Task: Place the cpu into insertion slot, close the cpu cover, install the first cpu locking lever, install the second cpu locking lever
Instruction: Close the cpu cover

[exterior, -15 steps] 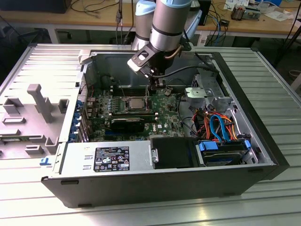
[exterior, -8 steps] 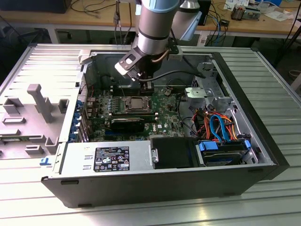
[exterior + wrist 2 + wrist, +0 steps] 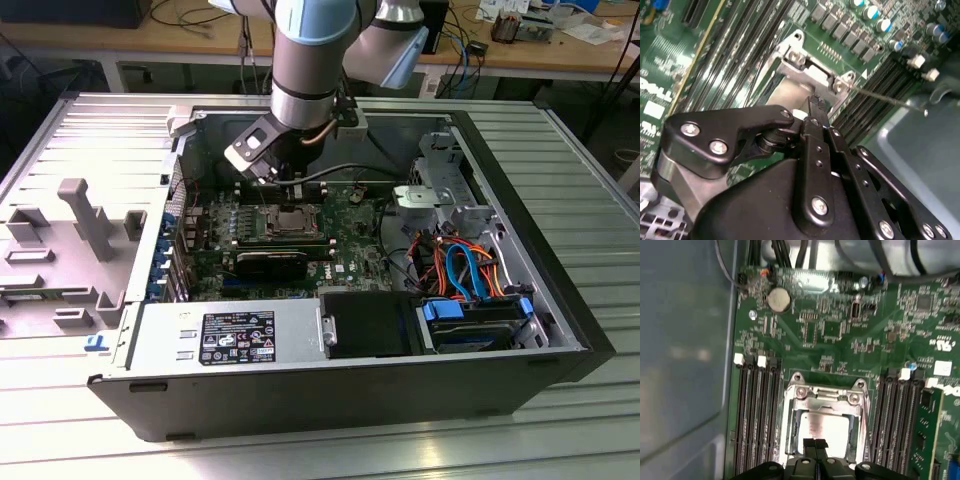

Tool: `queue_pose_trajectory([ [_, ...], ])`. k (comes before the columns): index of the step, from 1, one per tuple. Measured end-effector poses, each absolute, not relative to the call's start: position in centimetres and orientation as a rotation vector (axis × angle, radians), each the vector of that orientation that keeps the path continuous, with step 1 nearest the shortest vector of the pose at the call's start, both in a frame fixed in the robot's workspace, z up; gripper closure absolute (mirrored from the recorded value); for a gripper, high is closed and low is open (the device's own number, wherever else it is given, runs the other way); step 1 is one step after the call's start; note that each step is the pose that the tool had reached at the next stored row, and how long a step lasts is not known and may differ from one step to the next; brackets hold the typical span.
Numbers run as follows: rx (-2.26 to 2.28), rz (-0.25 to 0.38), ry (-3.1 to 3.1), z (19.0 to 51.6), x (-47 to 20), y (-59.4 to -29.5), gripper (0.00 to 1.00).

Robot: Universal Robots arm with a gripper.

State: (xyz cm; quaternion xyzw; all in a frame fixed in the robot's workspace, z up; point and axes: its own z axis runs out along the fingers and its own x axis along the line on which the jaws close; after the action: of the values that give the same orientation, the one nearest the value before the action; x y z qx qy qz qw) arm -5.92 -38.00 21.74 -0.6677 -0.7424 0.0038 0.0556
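The insertion slot (image 3: 290,222) sits mid-board inside the open computer case. In the first wrist view the silver cpu (image 3: 822,427) lies in the slot, and the cpu cover (image 3: 825,399) lies down around it as a metal frame. My gripper (image 3: 815,444) hangs right over the socket with its two black fingertips pressed together, shut, at the cpu's near edge. The second wrist view has the gripper (image 3: 815,106) tip at the cover (image 3: 810,72), by its hinge end. A thin wire locking lever (image 3: 890,100) sticks out from the socket corner. In the exterior view the gripper (image 3: 290,188) is just above the slot.
Long black memory slots (image 3: 755,410) (image 3: 897,415) flank the socket on both sides. A coin battery (image 3: 778,299) sits farther up the board and the grey case wall (image 3: 685,350) is close by. A power supply (image 3: 230,335) and a cabled drive bay (image 3: 470,270) fill the case's near side.
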Motion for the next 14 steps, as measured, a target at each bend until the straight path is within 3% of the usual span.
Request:
queue_pose_trajectory([
  [14, -2.026, 0.010, -2.253, 20.8, -6.3, -38.0, 0.89],
])
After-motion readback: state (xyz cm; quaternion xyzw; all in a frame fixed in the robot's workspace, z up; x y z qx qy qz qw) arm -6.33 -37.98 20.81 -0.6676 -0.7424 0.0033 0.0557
